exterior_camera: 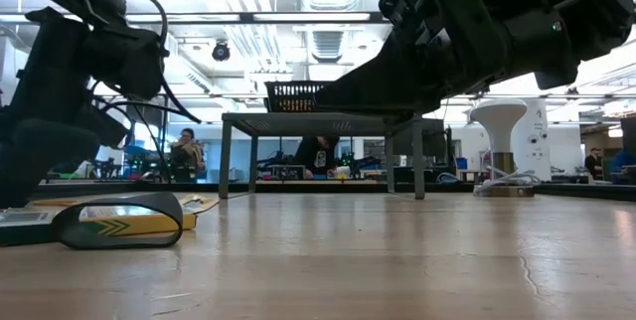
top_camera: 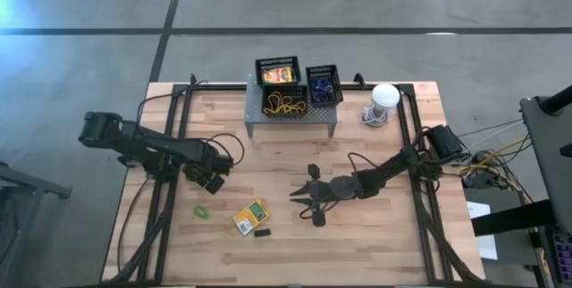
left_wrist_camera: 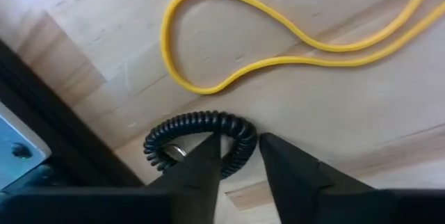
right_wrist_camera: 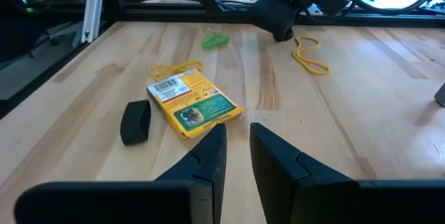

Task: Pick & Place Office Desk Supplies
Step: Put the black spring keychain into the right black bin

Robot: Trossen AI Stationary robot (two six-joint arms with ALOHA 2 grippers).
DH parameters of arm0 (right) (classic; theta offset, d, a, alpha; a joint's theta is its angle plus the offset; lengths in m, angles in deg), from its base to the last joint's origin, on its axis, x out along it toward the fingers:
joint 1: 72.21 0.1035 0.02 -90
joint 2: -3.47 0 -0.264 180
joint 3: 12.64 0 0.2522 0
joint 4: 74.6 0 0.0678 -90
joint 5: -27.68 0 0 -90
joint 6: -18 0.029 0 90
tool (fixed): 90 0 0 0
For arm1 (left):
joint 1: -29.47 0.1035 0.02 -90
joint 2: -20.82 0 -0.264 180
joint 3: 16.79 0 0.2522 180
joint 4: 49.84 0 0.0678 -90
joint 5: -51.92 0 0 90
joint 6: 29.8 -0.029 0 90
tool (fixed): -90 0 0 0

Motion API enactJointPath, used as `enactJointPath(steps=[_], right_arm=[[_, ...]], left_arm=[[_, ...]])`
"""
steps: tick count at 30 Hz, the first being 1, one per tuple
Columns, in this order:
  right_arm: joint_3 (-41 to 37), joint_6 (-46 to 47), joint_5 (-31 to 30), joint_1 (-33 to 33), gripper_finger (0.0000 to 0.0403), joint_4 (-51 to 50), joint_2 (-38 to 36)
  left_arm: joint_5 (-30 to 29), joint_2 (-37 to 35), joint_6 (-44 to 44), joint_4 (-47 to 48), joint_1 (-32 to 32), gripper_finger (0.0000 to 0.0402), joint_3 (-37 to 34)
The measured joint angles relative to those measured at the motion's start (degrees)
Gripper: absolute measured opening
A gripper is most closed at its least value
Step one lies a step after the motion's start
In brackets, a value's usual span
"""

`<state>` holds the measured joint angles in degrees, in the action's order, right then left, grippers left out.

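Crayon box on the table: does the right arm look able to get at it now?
Probably yes. The crayon box lies flat just ahead of the right gripper, with only bare table between them. The black block sits beside the box, not in the way.

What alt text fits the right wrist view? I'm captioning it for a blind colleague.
A yellow-orange crayon box lies flat on the wooden table beyond the right gripper, with a black loop beside it. Farther off lie a green band and a yellow band.

crayon box (right_wrist_camera: 191,104) flat | black loop (right_wrist_camera: 135,122) beside | green band (right_wrist_camera: 215,40) beyond
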<state>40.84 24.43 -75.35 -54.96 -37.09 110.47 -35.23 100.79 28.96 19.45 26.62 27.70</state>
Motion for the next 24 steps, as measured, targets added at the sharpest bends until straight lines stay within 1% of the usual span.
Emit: enactJointPath(steps=[5,7,11,14,16,18,20,24], right_arm=[[0.0,0.0,0.0,0.1,0.0061,0.0,-0.1],[0.0,-0.8,-0.2,0.7,0.0061,-0.1,-0.7],[0.0,-3.8,-2.1,2.4,0.0061,0.0,-3.6],[-0.1,-5.6,-2.2,3.2,0.0061,-0.5,-5.2],[-0.1,-6.7,-2.1,3.6,0.0061,-0.5,-6.7],[-0.1,-6.9,-2.1,3.8,0.0061,0.0,-7.8],[-0.1,-6.4,-1.9,3.8,0.0061,-0.1,-7.9],[-0.1,-2.7,-2.1,3.1,0.0061,0.5,-7.0]], left_arm=[[-0.4,-0.6,-0.5,0.9,0.0,0.0035,1.6],[-1.0,-1.4,-1.2,-0.4,0.0,0.0014,2.5],[-1.1,-3.0,-1.8,1.0,-0.1,0.0015,4.6],[-1.1,-4.9,-2.3,2.3,-1.2,0.0015,7.6],[-1.3,-6.2,-3.4,1.5,-2.6,0.0011,9.3],[-2.1,-7.6,-5.0,-2.1,-4.1,0.0010,10.8],[-3.3,-8.4,-8.0,-8.3,-5.9,0.0010,11.2],[-5.2,-8.8,-17.9,-26.9,-9.2,0.0013,10.8]])
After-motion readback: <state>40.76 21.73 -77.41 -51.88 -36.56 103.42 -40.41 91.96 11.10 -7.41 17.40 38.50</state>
